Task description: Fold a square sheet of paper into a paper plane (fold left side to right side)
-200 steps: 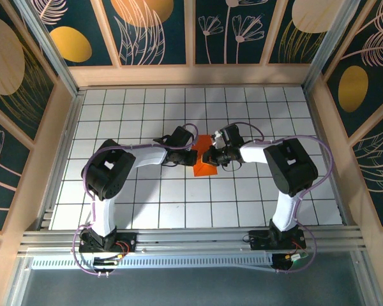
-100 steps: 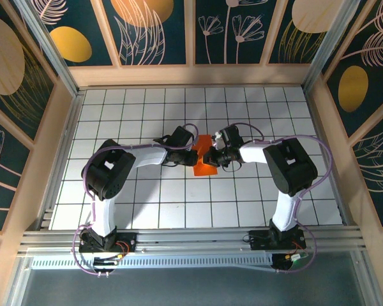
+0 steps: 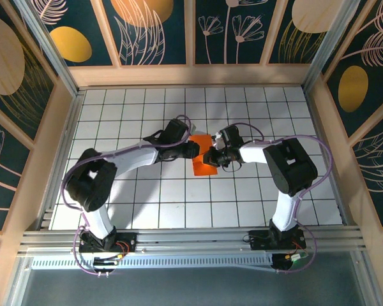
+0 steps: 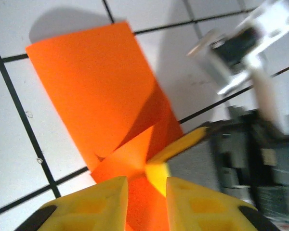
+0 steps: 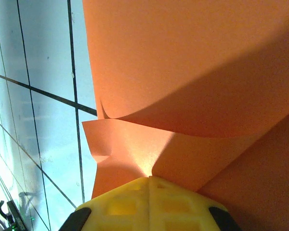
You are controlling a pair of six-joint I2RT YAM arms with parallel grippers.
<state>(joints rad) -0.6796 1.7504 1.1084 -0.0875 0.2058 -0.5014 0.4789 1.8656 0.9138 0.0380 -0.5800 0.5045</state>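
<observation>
Pinching gripper: the right gripper is closed tight. Its yellow fingers are pressed together with no gap, and a lifted flap of the thin bright orange sheet of paper is nipped at their tips.
Left gripper: the left gripper is held slightly spread. A narrow gap is seen between its yellow fingers, and orange paper shows through that gap without being clamped.
Sheet, place: the sheet is found at about the middle of the white grid-tiled table, between the two grippers.
Sheet, shape: one part is laid flat on the tiles, running toward 11 o'clock from the left fingers in the left wrist view. Nearer the fingers the paper is raised into a creased, shadowed fold.
Gripper positions: in the top view the left gripper is set at 9 o'clock of the sheet and the right gripper at 3 o'clock, both close against it.
Right finger, left wrist view: a yellow finger is seen reaching in from 3 o'clock to the raised fold.
Table, right wrist view: white tiles with dark lines are seen at 9 o'clock of the sheet.
</observation>
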